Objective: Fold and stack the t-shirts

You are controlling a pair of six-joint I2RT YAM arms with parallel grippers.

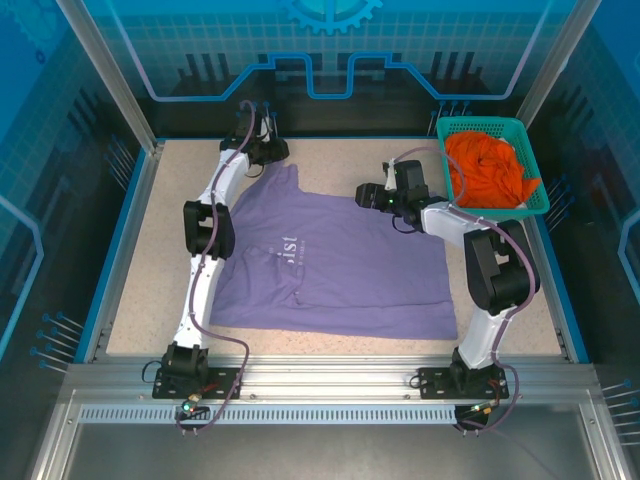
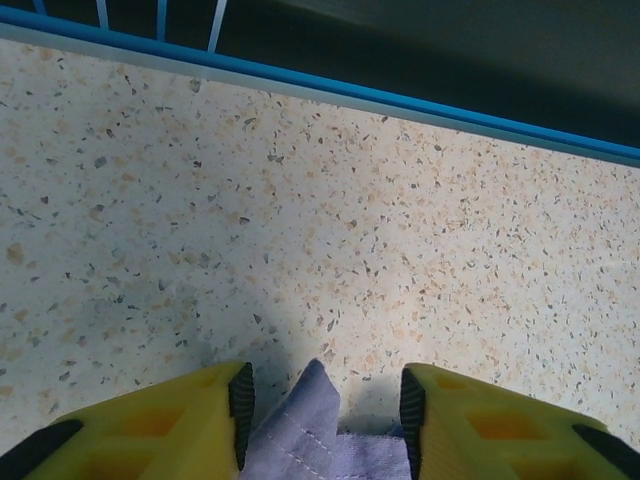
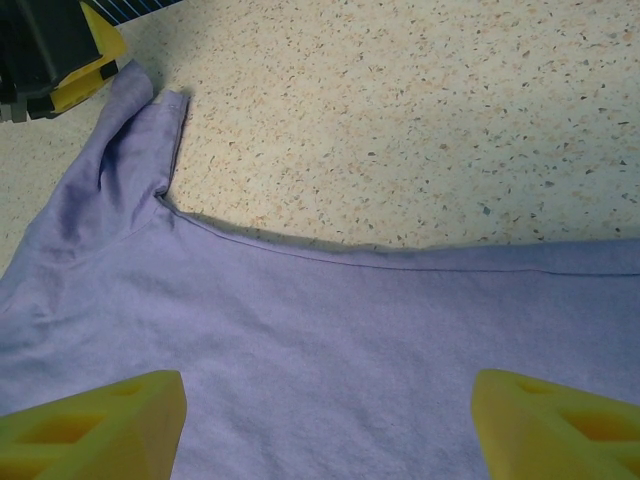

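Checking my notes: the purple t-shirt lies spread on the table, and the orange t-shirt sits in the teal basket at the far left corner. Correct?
No: the teal basket holding the orange t-shirt stands at the far right corner; the top external view shows it.

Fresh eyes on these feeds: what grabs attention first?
The big lavender t-shirt sprawled across the middle of the table, its white lettering partly hidden by a fold. Next, the bright orange t-shirt bunched in the teal basket at the far right corner. The left gripper straddles a sleeve tip, open; the right gripper hangs open over the shirt's far edge.
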